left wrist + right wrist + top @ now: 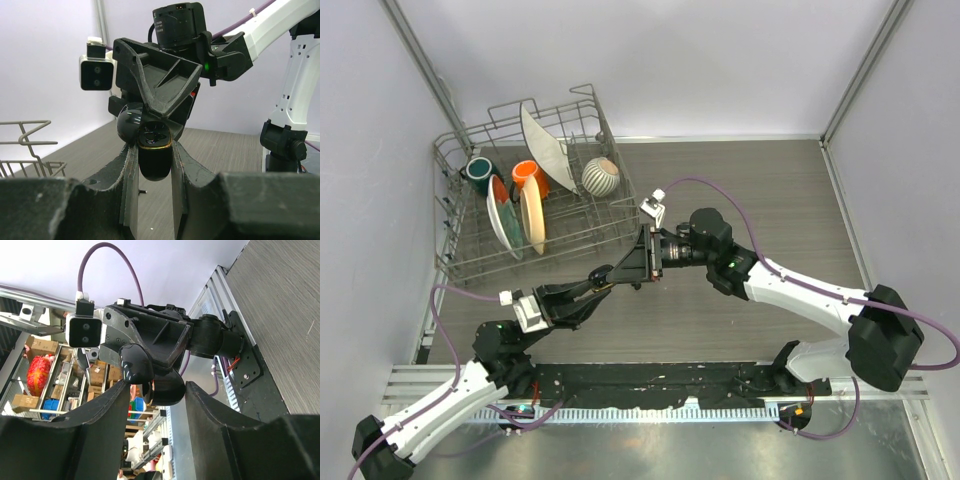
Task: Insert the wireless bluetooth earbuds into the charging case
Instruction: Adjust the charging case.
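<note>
Case (155,161) is held in mid-air above the table (750,200), in front of the rack (448,160), between the two grippers, which meet nose to nose. It is clamped low on its body by the left gripper (153,148), one finger against each flat side. The lid (131,125) is swung open to one side and a gold rim (155,146) is exposed at the mouth. Earbuds cannot be made out: something dark sits inside the rim, too small and glossy to be called. Right gripper (157,386) is set fairly wide with the case in its gap; whether it is pinching or only straddling cannot be told. Handling is judged as light, rigid, glossy plastic, so slip is likely under a hard squeeze. The hinge is probably the weak point, so the lid should not be levered. Hold is best taken on the body's broad sides, below the rim, with the mouth left clear. Earbuds are expected to be tiny and slick, best taken by the stem. The table is a dark wood-grain top, flat and hard, so a dropped part could bounce or roll. Plates and cups are stacked in the rack at far left, well apart from the grippers. Plain walls close in three sides, and working room is open to the right.
</note>
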Robot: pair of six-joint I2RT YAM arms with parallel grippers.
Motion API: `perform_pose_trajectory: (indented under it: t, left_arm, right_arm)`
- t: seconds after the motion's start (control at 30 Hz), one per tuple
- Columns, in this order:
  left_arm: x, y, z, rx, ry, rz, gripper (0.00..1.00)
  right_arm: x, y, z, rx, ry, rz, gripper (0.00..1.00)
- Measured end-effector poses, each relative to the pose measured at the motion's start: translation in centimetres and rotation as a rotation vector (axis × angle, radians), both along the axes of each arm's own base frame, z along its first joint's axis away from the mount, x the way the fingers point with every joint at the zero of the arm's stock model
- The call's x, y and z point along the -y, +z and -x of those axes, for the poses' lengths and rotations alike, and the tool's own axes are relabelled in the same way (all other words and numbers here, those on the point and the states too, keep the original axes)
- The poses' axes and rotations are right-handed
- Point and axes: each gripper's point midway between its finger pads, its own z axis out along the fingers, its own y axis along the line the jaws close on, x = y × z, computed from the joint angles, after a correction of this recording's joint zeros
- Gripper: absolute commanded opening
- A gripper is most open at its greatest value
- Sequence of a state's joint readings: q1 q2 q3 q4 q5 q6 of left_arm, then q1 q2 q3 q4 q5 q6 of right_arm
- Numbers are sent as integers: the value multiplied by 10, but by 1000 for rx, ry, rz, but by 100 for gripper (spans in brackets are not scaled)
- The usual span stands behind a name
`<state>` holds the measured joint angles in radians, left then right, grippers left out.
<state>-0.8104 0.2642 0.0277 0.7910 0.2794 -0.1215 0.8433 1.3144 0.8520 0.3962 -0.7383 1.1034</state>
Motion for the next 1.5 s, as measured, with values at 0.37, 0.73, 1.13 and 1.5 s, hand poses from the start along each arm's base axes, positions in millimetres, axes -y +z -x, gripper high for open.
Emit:
perform_pose_trajectory:
  t: [0.37,0.73,1.13,1.5]
  left_arm:
    - [0,0,0,1,0,1,0]
    - [0,3,0,11,2,7,16]
    - [-2,5,-2,4,15,22,32]
    - [-3,6,-3,1,18,29,33]
  right_arm:
    - [0,-3,2,-9,15,9,47]
    - [-1,-3,3,-29,22,7,1]
    - [-2,-1,2,-53,16,-23,1]
    - [-2,0,2,-54,14,-36,1]
